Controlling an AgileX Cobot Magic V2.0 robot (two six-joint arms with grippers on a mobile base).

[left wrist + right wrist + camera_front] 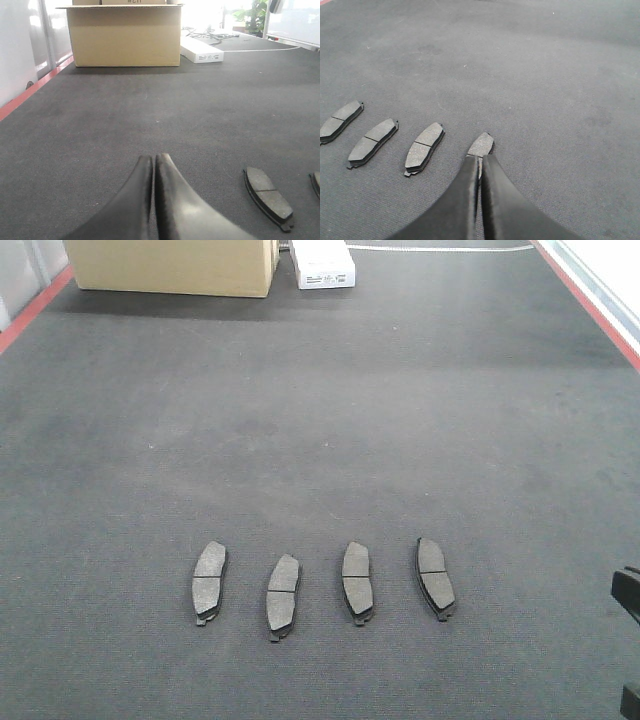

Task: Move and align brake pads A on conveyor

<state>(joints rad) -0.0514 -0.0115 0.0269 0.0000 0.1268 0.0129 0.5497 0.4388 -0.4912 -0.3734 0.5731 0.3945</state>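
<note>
Front view: cardboard box (172, 265) beyond four brake pads (284, 592); both tools (153, 159) (480, 158) clenched.

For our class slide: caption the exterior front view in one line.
Four brake pads lie in a row on the dark conveyor, a cardboard box at its far end.

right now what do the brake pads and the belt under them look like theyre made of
The brake pads: matte, grainy grey friction composite, each with a cross groove, on a darker, probably metal backing plate. The conveyor: dark charcoal, fuzzy felt-like fabric with no shine; red strips line its edges.
</note>
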